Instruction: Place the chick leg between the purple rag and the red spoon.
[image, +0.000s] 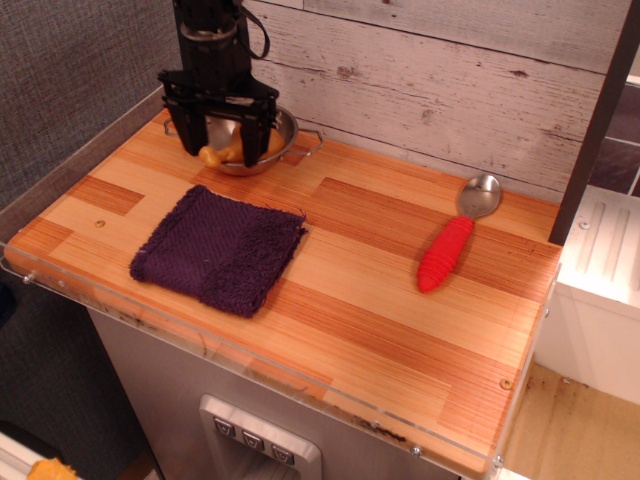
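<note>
1. Yellow-tan, the chick leg (222, 152) lies in the steel bowl (285, 129) near the table's (360, 300) far left corner, its long axis roughly left-right, though partly hidden.
2. Fingers of the gripper (224, 150) stand apart, straddling the leg; contact cannot be told.
3. Between the purple rag (218, 248) and the red spoon (447, 243), the goal lies toward the near right.

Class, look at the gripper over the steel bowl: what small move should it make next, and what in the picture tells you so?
Probably close on the chick leg. It lies in the steel bowl and shows between the fingers of the gripper, which look spread either side of it. The bare wood between the purple rag and the red spoon awaits it.
</note>
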